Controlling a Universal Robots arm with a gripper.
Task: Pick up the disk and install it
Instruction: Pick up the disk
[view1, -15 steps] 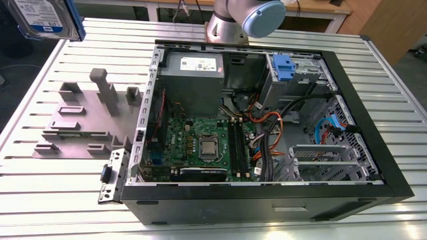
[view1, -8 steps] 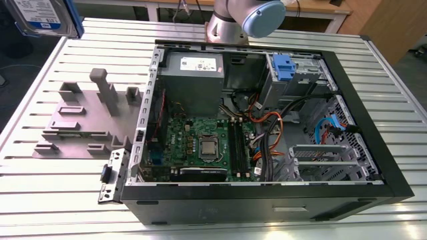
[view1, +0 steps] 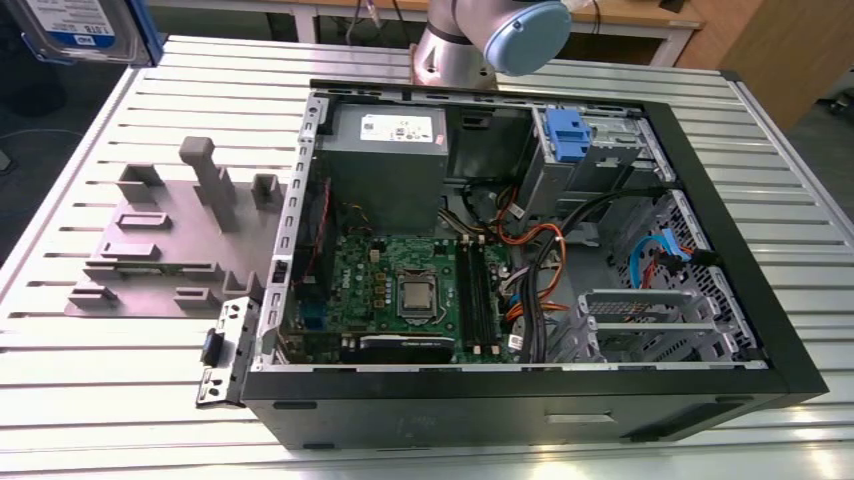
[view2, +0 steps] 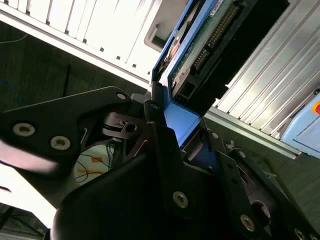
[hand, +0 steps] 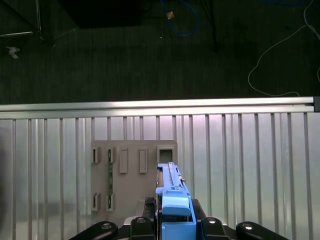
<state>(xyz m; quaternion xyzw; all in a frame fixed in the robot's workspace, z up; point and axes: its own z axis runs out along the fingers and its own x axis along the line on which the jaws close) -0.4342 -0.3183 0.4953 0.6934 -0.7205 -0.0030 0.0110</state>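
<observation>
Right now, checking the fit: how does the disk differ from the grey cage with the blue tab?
The disk is held in the gripper, outside the computer case; the cage sits inside it. The disk bears a white-and-blue label; the cage is bare grey metal. Both have blue plastic.

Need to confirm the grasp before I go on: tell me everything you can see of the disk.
The disk is a flat drive in a blue plastic frame, clamped edge-on in the gripper. The second wrist view shows its green circuit board and a row of connector pins. The exterior view shows its white-and-blue label, at that view's upper left. It hangs in the air above the slatted table and the grey holder plate; nothing but the gripper touches it.
</observation>
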